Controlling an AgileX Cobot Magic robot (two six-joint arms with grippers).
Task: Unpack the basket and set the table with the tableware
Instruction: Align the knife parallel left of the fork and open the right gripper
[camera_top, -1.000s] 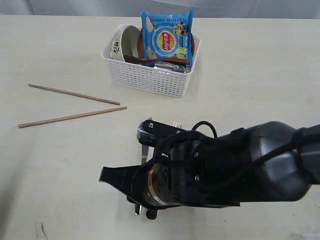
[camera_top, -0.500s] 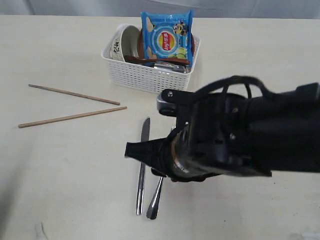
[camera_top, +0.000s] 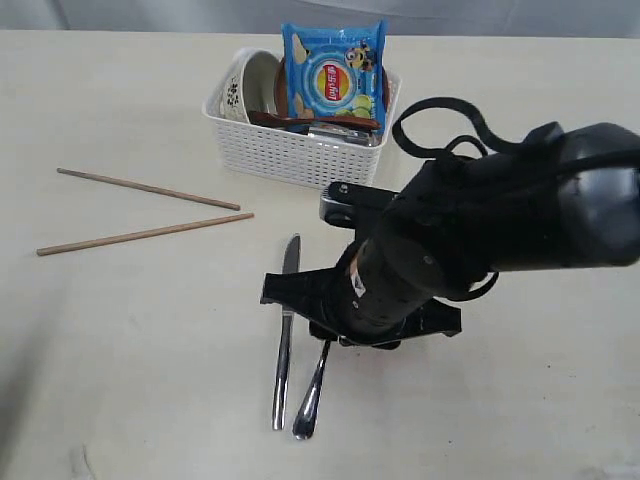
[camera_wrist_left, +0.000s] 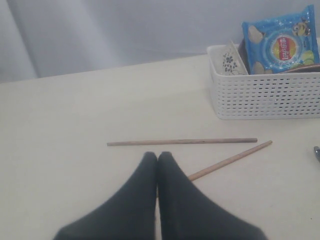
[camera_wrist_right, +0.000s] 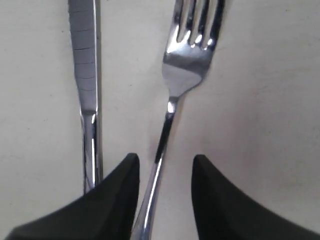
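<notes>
The white basket (camera_top: 300, 150) stands at the back of the table (camera_top: 120, 340), holding the floral bowl (camera_top: 243, 85) and the brown wooden spoon (camera_top: 300, 121). Two chopsticks (camera_top: 148, 188) (camera_top: 145, 233) lie to its left. The steel knife (camera_top: 285, 335) and fork (camera_top: 310, 390) lie side by side in front of the basket. My right gripper (camera_wrist_right: 165, 161) is open just above the table, the fork (camera_wrist_right: 187, 65) handle passing between its fingers and the knife (camera_wrist_right: 85, 75) beside it. My left gripper (camera_wrist_left: 157, 156) is shut and empty, well above the table.
A blue chips bag (camera_top: 333, 75) stands upright in the basket. The bulky black right arm (camera_top: 470, 240) covers the table in front of and to the right of the basket. In the left wrist view the basket (camera_wrist_left: 265, 95) is off to one side.
The right arm has swung back from the front edge toward the basket, uncovering the knife and fork lying on the table. Chopsticks and basket have not moved.
</notes>
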